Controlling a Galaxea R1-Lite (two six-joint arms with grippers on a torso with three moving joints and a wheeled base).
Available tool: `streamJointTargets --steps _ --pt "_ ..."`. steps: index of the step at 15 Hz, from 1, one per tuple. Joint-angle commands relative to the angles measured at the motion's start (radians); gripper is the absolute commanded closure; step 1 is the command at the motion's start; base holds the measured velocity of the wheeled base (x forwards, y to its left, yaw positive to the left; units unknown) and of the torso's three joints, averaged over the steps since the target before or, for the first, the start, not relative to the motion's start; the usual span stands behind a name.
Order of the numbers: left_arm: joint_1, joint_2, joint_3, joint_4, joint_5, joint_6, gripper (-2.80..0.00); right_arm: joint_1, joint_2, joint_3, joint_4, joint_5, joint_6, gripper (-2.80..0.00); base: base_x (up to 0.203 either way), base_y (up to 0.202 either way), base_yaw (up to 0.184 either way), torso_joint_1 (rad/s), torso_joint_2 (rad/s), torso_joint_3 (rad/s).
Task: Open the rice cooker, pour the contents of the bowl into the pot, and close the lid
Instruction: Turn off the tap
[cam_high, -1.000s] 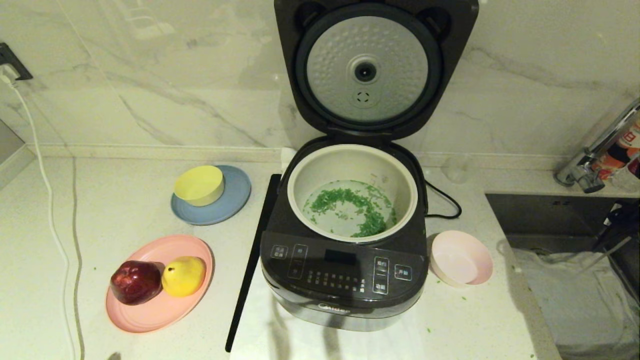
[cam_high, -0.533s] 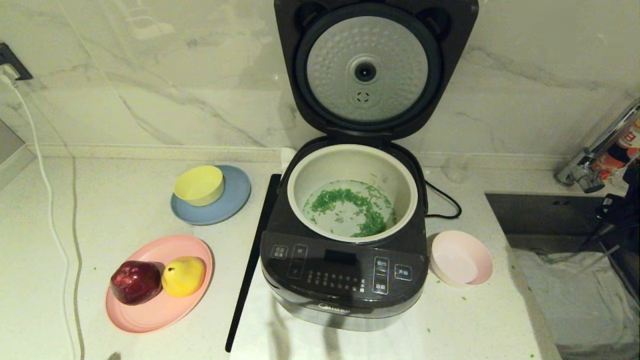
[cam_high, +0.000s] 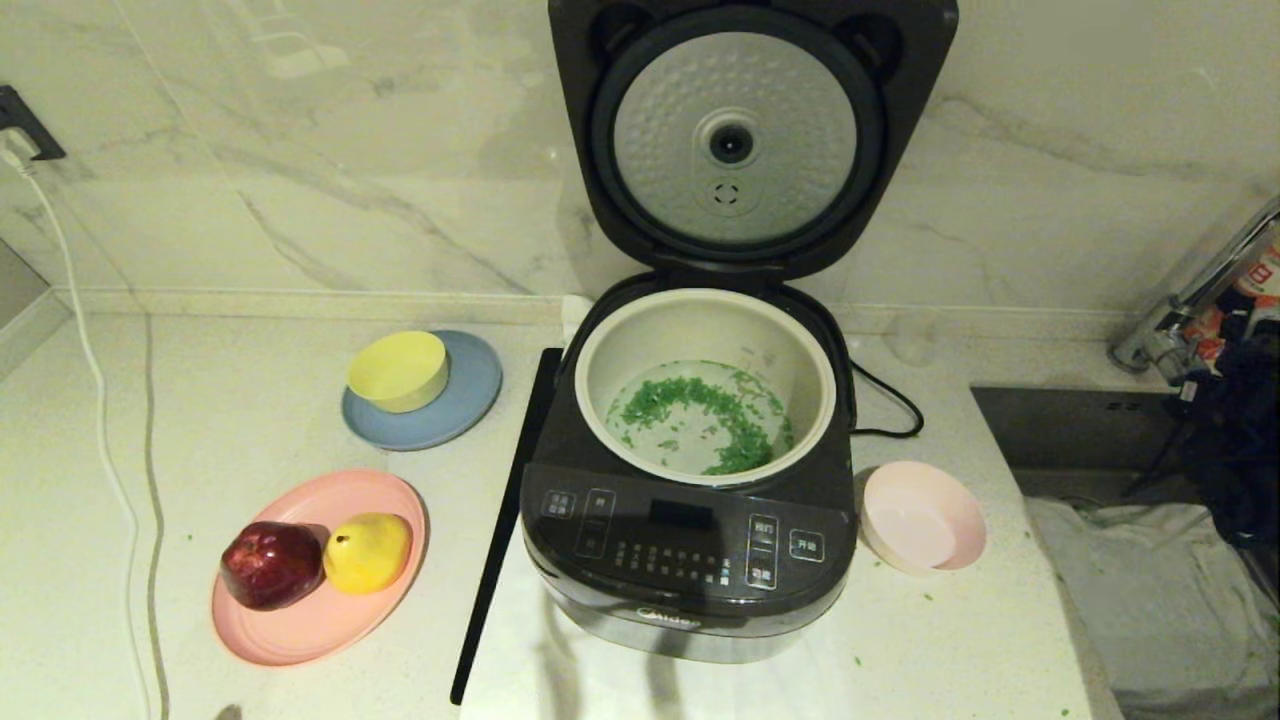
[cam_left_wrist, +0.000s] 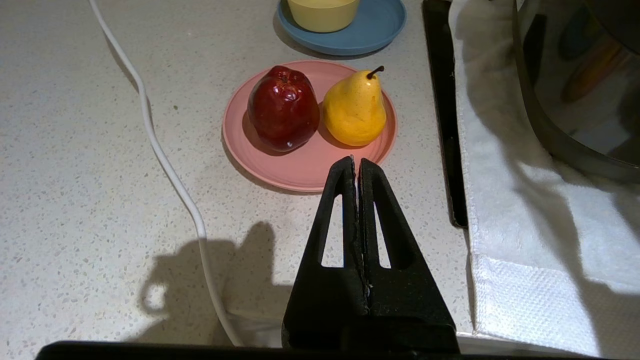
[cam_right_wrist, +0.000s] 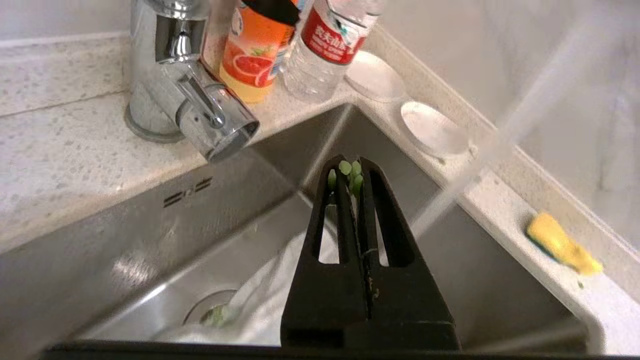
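Note:
The rice cooker (cam_high: 690, 560) stands mid-counter with its lid (cam_high: 735, 140) swung upright, dimpled silver plate facing me. The off-white pot (cam_high: 612, 345) holds the contents (cam_high: 700, 400), green bits scattered in a ring on its bottom. The pale pink bowl (cam_high: 920, 515) sits empty on the counter just right of the cooker. My right gripper (cam_right_wrist: 352, 167) is shut above the sink, well right of the bowl, with a few green bits stuck at its tips; its arm (cam_high: 1240, 440) shows dark at the right edge. My left gripper (cam_left_wrist: 356, 162) is shut, hovering near the pink plate.
A pink plate (cam_high: 300, 625) carries a red apple (cam_high: 270, 563) and a yellow pear (cam_high: 367, 551). A yellow bowl (cam_high: 398, 370) sits on a blue plate (cam_high: 470, 400). A white cable (cam_high: 100, 430) runs at left. Sink (cam_right_wrist: 125, 235), faucet (cam_right_wrist: 200, 105), bottles (cam_right_wrist: 255, 55) and sponge (cam_right_wrist: 562, 243) lie at right.
My right arm has shifted at the right edge over the sink, and more of it shows. Cooker, bowl and left gripper have not moved.

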Motion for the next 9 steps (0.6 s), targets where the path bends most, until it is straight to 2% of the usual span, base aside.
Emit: streamJointTargets --steps 1,9 --pt "0.000 0.001 0.009 0.000 0.001 -0.001 0.00 0.005 0.070 -0.056 -0.010 -0.007 -0.008 0.00 0.000 0.000 0.000 0.000 0.00 0.000" --pt "0.000 0.001 0.009 0.000 0.000 0.000 0.00 0.011 0.208 -0.276 -0.002 -0.034 -0.080 0.00 0.000 0.000 0.000 0.000 0.00 0.000"
